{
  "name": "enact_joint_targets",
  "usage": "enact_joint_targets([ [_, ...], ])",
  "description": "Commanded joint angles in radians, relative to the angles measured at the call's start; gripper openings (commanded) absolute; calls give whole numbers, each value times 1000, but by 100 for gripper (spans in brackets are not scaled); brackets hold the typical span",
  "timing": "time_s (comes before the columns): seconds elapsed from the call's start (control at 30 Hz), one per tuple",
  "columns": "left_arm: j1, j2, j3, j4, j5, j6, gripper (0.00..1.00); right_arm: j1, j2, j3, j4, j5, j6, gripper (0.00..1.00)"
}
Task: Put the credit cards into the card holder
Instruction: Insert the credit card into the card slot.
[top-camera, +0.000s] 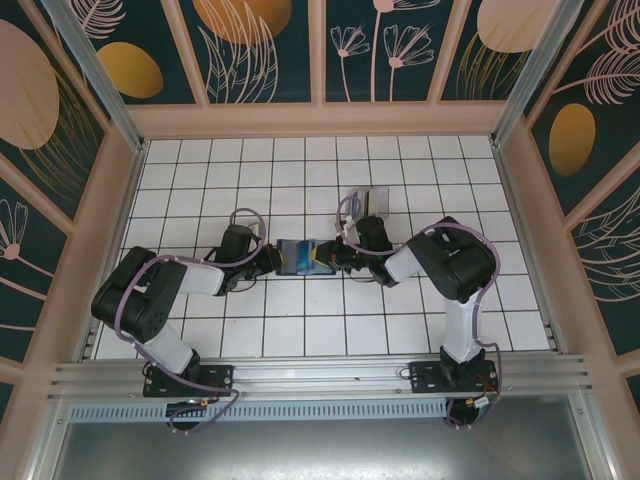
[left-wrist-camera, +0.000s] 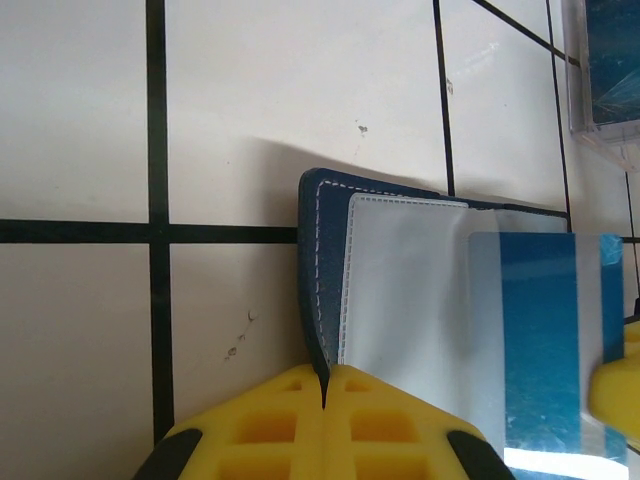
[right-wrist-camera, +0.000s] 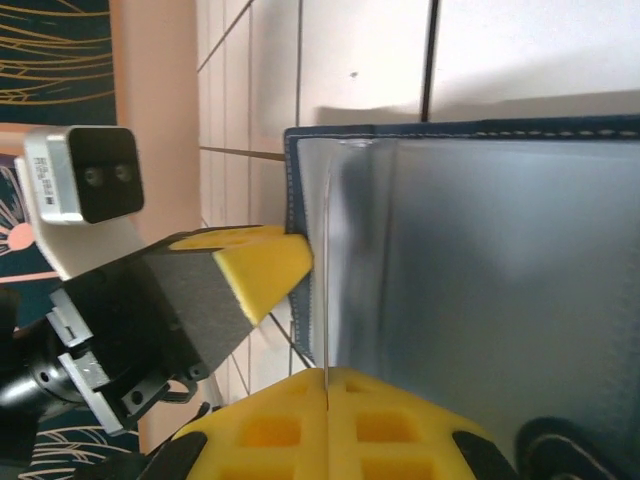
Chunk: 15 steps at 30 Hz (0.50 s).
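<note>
The navy card holder (top-camera: 297, 257) lies open on the white tiles between the two grippers. My left gripper (top-camera: 271, 259) (left-wrist-camera: 325, 385) is shut on the card holder's (left-wrist-camera: 322, 230) stitched left edge, beside its pale inner face. My right gripper (top-camera: 337, 258) (right-wrist-camera: 326, 378) is shut on a credit card (right-wrist-camera: 326, 260), seen edge-on as a thin line standing over the card holder's (right-wrist-camera: 480, 250) inner face. In the left wrist view that credit card (left-wrist-camera: 545, 340) shows silver with a blue stripe, lying over the right part of the holder.
A clear plastic stand (top-camera: 372, 200) (left-wrist-camera: 605, 70) with something blue in it sits on the tiles just behind the right gripper. Peach-framed patterned walls close in the tiled floor on three sides.
</note>
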Motion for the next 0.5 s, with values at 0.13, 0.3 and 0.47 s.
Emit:
enact_joint_targets([
  [0.13, 6, 53, -34, -181, -82, 26, 2, -5, 74, 16, 107, -48, 33, 0],
  [0.3, 6, 54, -31, -181, -75, 18, 2, -4, 103, 35, 102, -43, 27, 0],
  [0.47, 6, 53, -22, -196, -79, 24, 2, -6, 111, 52, 83, -31, 15, 0],
])
